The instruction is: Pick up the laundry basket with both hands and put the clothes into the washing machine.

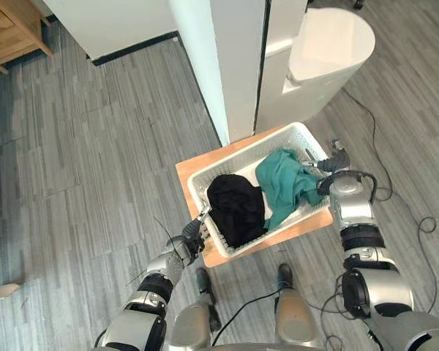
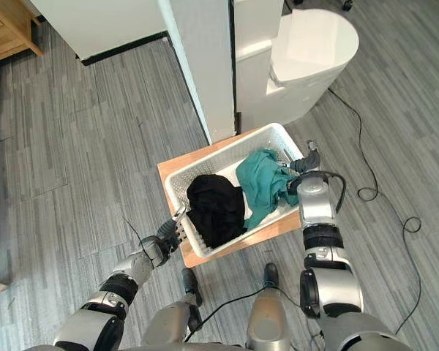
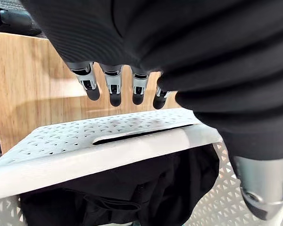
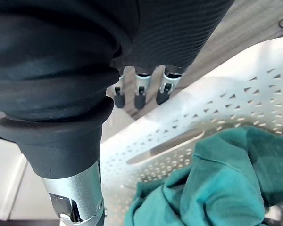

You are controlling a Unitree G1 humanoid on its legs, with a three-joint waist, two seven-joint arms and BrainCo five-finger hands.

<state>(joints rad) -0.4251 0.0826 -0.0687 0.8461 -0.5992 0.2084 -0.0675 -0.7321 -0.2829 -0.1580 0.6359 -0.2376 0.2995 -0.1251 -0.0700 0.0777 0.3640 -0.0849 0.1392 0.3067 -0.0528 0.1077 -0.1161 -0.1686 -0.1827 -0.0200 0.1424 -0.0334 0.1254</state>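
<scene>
Where perforated, basket [image 3: 85,160] shows triangles (white).

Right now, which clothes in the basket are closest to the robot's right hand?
The teal garment: it lies at the end of the basket beside the right hand, while the black garment lies by the left hand.

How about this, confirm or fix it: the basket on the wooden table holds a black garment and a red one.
Not quite: the left eye view shows the basket on the wooden table holding a black garment and a green garment, not red.
</scene>
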